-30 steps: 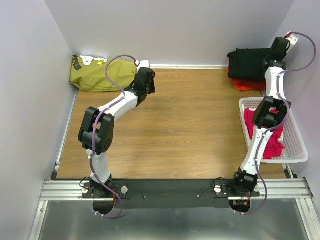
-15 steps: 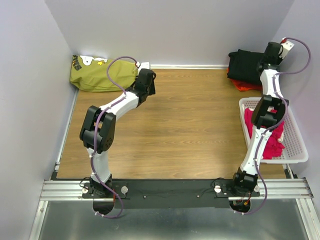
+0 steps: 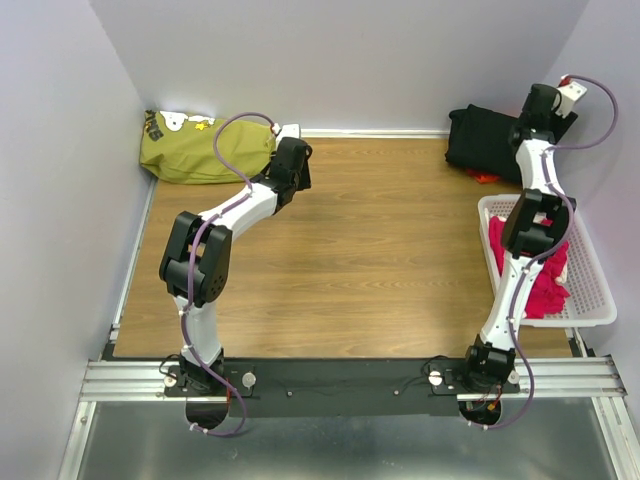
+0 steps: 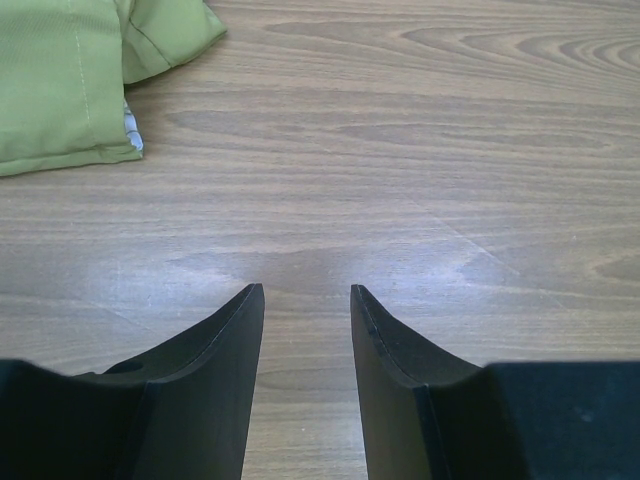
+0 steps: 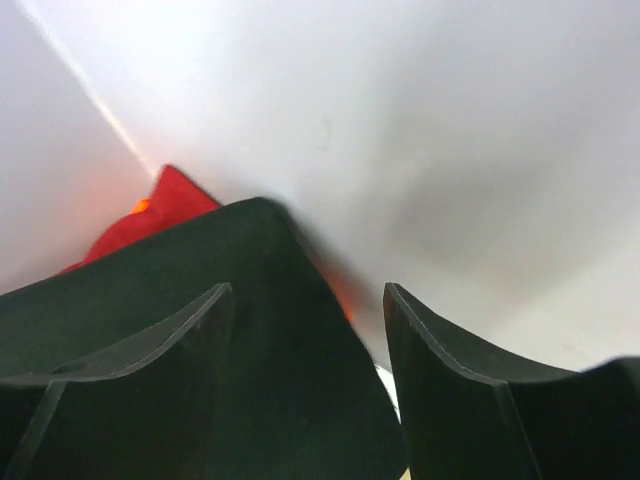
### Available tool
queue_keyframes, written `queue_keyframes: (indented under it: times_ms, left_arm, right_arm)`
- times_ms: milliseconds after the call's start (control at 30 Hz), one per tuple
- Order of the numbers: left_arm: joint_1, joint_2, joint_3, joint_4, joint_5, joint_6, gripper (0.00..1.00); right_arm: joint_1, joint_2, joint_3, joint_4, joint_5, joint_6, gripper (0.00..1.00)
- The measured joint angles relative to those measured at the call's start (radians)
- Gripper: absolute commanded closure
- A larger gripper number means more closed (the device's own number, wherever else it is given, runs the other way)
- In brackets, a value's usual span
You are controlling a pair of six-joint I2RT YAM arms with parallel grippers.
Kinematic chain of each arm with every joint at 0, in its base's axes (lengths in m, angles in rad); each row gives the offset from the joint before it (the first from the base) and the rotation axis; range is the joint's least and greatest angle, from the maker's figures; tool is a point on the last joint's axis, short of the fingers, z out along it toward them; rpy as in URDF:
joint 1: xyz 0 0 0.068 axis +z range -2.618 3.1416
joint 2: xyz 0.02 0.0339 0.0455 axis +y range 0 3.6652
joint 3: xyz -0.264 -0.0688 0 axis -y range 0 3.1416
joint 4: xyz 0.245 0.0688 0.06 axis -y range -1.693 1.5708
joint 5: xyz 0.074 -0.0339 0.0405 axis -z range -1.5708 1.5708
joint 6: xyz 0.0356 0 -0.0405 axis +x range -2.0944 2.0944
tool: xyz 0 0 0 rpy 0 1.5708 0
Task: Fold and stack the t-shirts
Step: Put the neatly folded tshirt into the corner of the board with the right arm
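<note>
Starting at the far-left corner, the olive-green cloth point(image 3: 195, 150) lies bunched against the wall, no different from a second ago. The left gripper point(image 4: 305, 290) hangs well above the bare table point(image 4: 450, 150), its jaws parted and empty, posture unchanged. At the far-right corner the scene has altered: the black t-shirt point(image 3: 482, 140) now sits further left than a second ago and covers nearly all of the red t-shirt point(image 3: 487, 178) beneath it, of which the overhead view leaves only a thin sliver at the near edge. The right gripper point(image 5: 308, 290), clenched half a second ago, now stands with its jaws spread over that pile, close to the corner walls. In my judgement the black garment is released onto the stack and this placement is finished. The pink t-shirts point(image 3: 548, 285) lie heaped in the white basket point(image 3: 598, 290) at the right edge, not yet folded. The right wrist view supplies what the overhead cannot: the jaws apart, black cloth lying across the gap, red cloth showing behind it against the wall. Whether the fabric touches a finger is unclear, that view being blurred. Only the overhead view shows the pile's place just beyond the basket.
</note>
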Motion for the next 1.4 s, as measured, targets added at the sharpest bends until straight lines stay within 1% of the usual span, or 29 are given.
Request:
queue_keyframes:
  times_ms: [133, 300, 433, 567, 733, 867, 1000, 1133, 1333, 1400]
  left_arm:
    - [0.0, 0.0, 0.0, 0.0, 0.0, 0.0, 0.51]
    - [0.0, 0.0, 0.0, 0.002, 0.003, 0.0, 0.51]
    - [0.0, 0.0, -0.008, 0.011, 0.004, 0.0, 0.51]
    - [0.0, 0.0, -0.026, 0.018, 0.005, 0.0, 0.51]
    - [0.0, 0.0, -0.046, 0.025, 0.005, 0.0, 0.52]
    - [0.0, 0.0, -0.057, 0.026, 0.005, 0.001, 0.52]
    - [0.0, -0.003, -0.07, 0.03, 0.005, 0.001, 0.52]
    - [0.0, -0.003, -0.075, 0.033, 0.005, 0.003, 0.52]
    - [0.0, -0.003, -0.08, 0.036, 0.005, 0.007, 0.52]
    - [0.0, -0.003, -0.081, 0.037, 0.005, 0.008, 0.52]
  right_arm:
    - [0.029, -0.04, -0.023, 0.006, 0.0, -0.003, 0.3]
    - [0.105, -0.147, -0.115, 0.022, -0.025, 0.006, 0.3]
    - [0.157, -0.216, -0.191, 0.035, -0.087, 0.044, 0.3]
    - [0.182, -0.241, -0.257, 0.044, -0.187, 0.089, 0.3]
    - [0.198, -0.236, -0.33, 0.041, -0.281, 0.117, 0.3]
    - [0.222, -0.226, -0.366, 0.039, -0.311, 0.127, 0.3]
    - [0.242, -0.188, -0.375, 0.036, -0.31, 0.132, 0.3]
    - [0.241, -0.141, -0.362, 0.023, -0.294, 0.126, 0.3]
    - [0.224, -0.029, -0.268, -0.031, -0.286, 0.125, 0.3]
    - [0.217, -0.023, -0.261, -0.045, -0.285, 0.134, 0.3]
